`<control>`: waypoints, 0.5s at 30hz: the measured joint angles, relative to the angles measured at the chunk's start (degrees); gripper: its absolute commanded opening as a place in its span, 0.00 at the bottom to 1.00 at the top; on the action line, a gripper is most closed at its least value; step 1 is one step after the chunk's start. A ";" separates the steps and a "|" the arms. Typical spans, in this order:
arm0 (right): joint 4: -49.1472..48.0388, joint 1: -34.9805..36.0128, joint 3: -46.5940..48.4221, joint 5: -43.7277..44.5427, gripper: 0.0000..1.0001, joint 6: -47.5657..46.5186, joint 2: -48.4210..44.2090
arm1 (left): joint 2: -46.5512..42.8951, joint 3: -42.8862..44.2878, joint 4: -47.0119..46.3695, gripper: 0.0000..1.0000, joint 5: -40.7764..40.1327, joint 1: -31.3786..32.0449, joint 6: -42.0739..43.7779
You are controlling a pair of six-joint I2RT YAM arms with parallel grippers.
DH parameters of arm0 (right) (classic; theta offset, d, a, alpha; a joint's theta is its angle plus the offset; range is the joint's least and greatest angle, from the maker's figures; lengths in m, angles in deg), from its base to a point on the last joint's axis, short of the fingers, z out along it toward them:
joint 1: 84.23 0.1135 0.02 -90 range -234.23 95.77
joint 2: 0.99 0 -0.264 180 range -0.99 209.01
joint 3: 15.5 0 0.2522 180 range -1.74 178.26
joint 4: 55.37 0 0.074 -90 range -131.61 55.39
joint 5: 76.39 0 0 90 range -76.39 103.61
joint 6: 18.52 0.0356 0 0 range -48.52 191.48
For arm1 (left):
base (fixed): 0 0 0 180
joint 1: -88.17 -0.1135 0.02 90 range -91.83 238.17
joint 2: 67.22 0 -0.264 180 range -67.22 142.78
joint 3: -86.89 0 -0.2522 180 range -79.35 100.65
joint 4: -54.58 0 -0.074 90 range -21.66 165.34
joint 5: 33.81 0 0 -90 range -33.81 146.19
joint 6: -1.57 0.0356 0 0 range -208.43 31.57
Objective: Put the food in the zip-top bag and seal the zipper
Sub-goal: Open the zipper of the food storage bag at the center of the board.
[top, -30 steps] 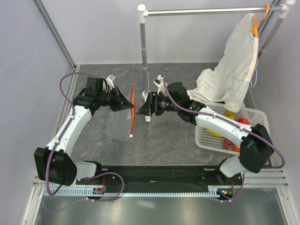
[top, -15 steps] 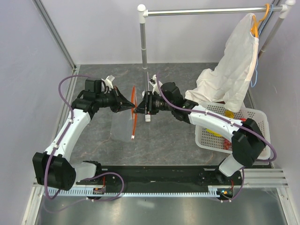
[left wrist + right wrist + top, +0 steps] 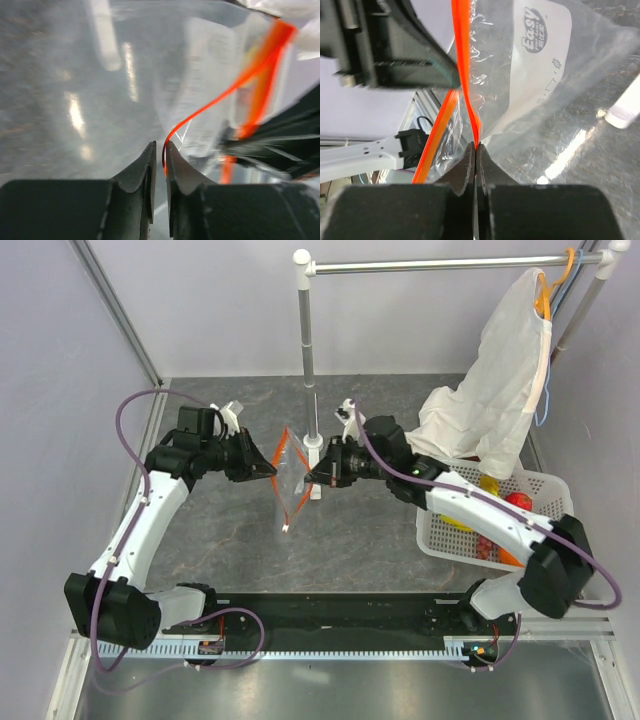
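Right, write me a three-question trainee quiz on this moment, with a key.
1. True or false: the fruit is already inside the zip-top bag.
2. What is the right gripper shut on? A) the bag's red zipper strip; B) a spoon; C) a towel.
3. Short answer: what does the white cloth bag hang from?
Key: 1 false, it lies in the white mesh basket; 2 A; 3 an orange hanger on the metal rail.
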 measured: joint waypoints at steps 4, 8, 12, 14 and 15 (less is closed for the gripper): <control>1.09 -1.07 -1.81 -1.05 0.00 0.42 -5.90 | 0.28 2.91 4.48 0.29 -3.26 0.81 8.61; 0.00 -0.55 -2.27 -1.90 0.00 1.51 -6.64 | 0.15 3.21 6.54 0.48 -2.21 2.82 13.20; -0.61 -0.11 -2.67 -2.47 0.00 2.69 -5.75 | -0.76 3.21 6.27 0.53 -0.81 4.46 13.99; -1.22 0.20 -2.67 -2.71 0.00 3.41 -5.14 | -1.14 3.21 5.79 0.55 -0.66 5.20 13.92; -1.44 0.31 -2.67 -2.75 0.00 3.65 -4.94 | -1.25 3.21 5.49 0.57 -0.61 5.66 13.92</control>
